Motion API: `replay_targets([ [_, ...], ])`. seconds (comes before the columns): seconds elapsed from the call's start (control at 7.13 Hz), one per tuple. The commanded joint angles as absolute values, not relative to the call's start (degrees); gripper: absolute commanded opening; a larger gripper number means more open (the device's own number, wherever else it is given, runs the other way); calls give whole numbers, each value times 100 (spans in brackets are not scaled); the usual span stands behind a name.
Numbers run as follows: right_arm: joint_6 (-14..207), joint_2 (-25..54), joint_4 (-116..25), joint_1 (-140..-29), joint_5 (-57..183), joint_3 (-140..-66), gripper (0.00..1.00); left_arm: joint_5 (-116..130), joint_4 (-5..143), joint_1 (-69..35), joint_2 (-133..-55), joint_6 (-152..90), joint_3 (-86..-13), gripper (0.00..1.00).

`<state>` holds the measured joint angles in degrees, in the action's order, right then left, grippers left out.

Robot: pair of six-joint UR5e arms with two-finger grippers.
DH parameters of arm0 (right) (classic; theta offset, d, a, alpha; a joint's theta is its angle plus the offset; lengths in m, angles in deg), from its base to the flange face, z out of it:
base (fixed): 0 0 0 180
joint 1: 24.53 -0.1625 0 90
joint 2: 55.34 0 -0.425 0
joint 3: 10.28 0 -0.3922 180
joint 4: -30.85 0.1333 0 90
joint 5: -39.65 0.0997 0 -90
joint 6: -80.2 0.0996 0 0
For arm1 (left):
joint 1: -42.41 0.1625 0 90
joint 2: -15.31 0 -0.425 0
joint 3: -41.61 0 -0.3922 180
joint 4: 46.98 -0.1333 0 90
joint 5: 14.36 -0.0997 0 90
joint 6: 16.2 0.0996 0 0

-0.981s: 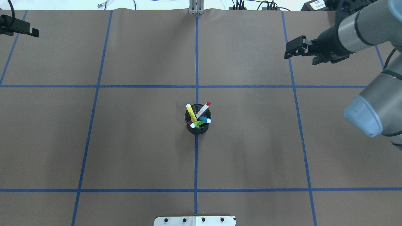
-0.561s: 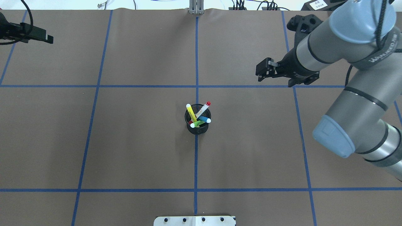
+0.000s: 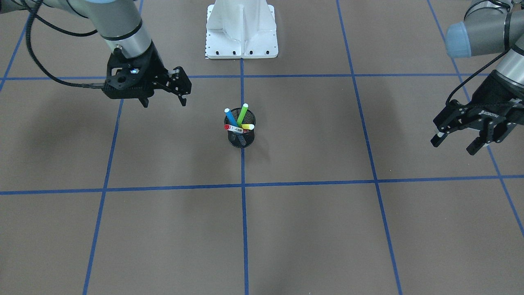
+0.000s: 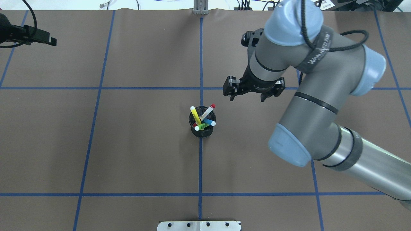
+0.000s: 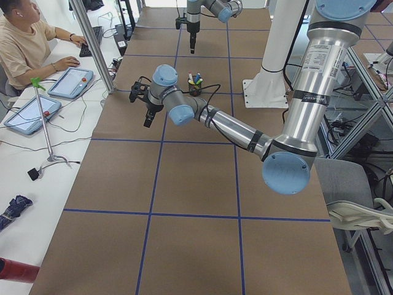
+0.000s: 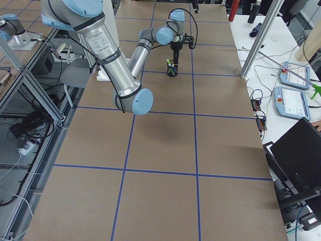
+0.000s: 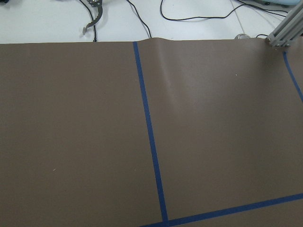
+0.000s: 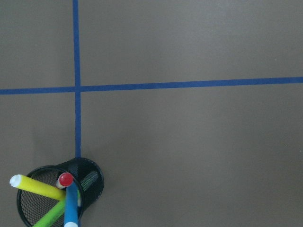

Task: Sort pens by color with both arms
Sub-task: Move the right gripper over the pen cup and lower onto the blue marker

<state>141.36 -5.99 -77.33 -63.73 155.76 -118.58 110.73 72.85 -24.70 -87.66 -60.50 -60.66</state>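
pens point(image 4: 196, 116) half hidden inside mesh cup point(image 4: 202, 133), left hand point(image 4: 48, 40) cut off at overhead view's edge

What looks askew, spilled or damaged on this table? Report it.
Nothing stands out. The black mesh cup stands upright with all four pens leaning inside, none spilled. The left gripper and right gripper hang open and empty, clear of it.

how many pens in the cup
4, all in the black mesh cup: yellow marker leaning upper left in the overhead view, white-barrelled red-capped marker upper right, blue marker right, light green marker lower left. None looks hidden.
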Motion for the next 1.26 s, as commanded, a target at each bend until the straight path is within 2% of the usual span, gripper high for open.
replay_targets([
  [0.0, 13667, -1174, -7945, -6233, 15698, -11234, 88, 11071, 7299, -2456, -8752, -6049, -6069, 100],
  [0.28, 13444, -1192, -7928, -6224, 16041, -11162, 86, 11063, 7308, -2456, -8735, -6049, -6061, 100],
  [0.56, 13382, -1314, -7875, -6128, 16051, -11031, 59, 11062, 7308, -2456, -8726, -6049, -6069, 100],
  [0.7, 13399, -1307, -7640, -6014, 16024, -10786, 55, 11062, 7317, -2456, -8726, -6041, -6078, 100],
  [1.12, 13469, -1272, -7025, -5838, 15980, -10425, 55, 11062, 7317, -2456, -8726, -6041, -6105, 100],
])
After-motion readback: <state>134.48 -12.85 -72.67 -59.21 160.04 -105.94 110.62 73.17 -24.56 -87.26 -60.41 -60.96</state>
